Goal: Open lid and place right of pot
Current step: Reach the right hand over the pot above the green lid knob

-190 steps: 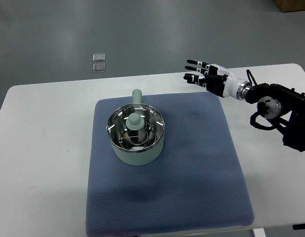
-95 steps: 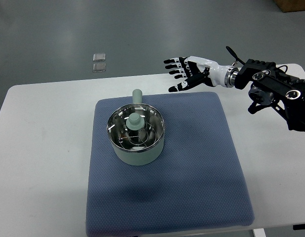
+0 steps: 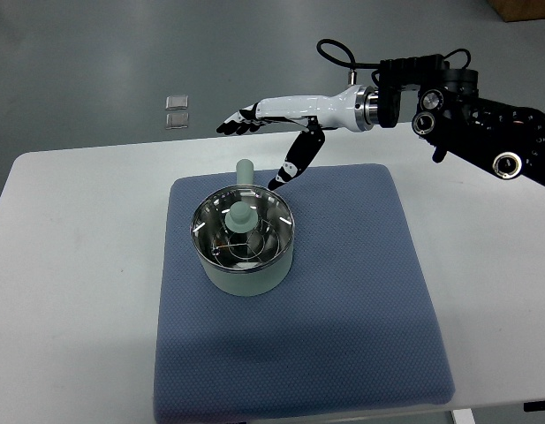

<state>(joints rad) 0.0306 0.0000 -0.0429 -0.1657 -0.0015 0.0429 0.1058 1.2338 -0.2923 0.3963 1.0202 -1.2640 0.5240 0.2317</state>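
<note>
Top view. A pale green, round metal pot (image 3: 244, 243) with a shiny steel rim stands on a dark blue textured mat (image 3: 343, 300), left of the mat's centre and toward its far half; the mat lies on a white table (image 3: 69, 291). A clear glass lid (image 3: 246, 231) with a pale green knob (image 3: 239, 216) sits on the pot, covering its mouth, and steel parts show through the glass. The pot's short pale green handle (image 3: 245, 170) points away from the robot, toward the far edge of the mat. The right hand (image 3: 270, 132), white with black fingertips, reaches in from the picture's right on a black arm (image 3: 466, 106) and hangs above the far edge of the table, just beyond the handle. Its fingers (image 3: 235, 122) are spread and stretched toward the left, and its thumb (image 3: 294, 163) points down toward the mat beside the pot's far right rim; the hand holds nothing and is apart from both lid and pot. Beyond the table, two small clear square objects (image 3: 177, 111) lie on the grey floor (image 3: 78, 62). The mat area right of the pot is bare blue fabric.
</note>
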